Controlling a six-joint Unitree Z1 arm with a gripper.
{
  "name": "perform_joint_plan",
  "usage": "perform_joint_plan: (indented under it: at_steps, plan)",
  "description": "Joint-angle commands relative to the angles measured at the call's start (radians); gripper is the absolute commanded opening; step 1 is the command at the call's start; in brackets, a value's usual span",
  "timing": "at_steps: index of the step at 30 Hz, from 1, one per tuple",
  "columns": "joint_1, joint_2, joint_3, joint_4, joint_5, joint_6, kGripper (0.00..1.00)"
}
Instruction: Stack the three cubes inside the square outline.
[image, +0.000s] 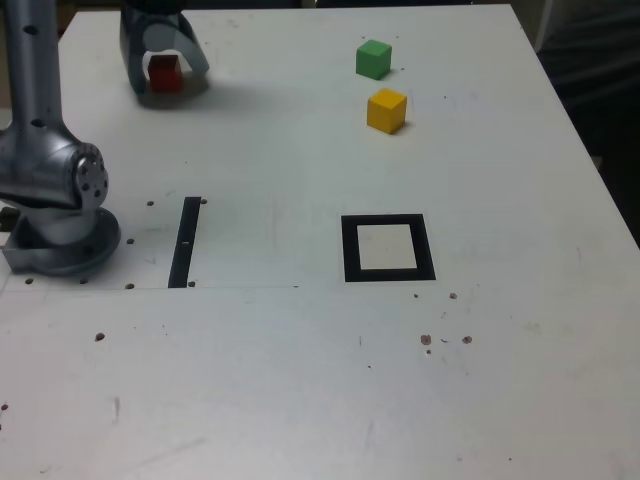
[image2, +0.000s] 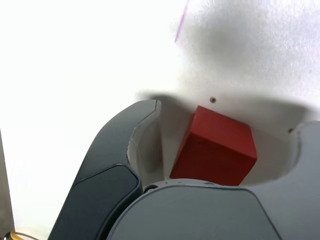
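Red shows between the two dark fingers of the end effector (image: 163, 72) at the far left of the exterior view: the red cube (image: 165, 73) sits on the white tabletop (image: 300, 380) with the fingers spread around it. In the wrist view the red cube (image2: 215, 147) lies tilted between the fingers, and a pale gap separates it from the dark finger (image2: 112, 170); contact on the other side cannot be told. The green cube (image: 373, 59) rests far back, toward the exterior view's right, with the yellow cube (image: 386, 110) just nearer than it, the two apart. The square outline (image: 388, 248) lies nearer still, its pale centre bare. A narrow black strip (image: 185, 242) lies to its left, beside the arm's grey base (image: 60, 215).
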Motion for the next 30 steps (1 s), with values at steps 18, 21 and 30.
perform_joint_plan:
  at_steps: [18,21,30]
  plan:
    - [0.0,0.003,0.0,-0.026,0.009,-0.01,0.3]
    - [-0.003,0.002,0.0,-0.026,0.004,-0.01,0.3]
    - [-0.033,-0.012,0.002,-0.022,-0.012,-0.01,0.3]
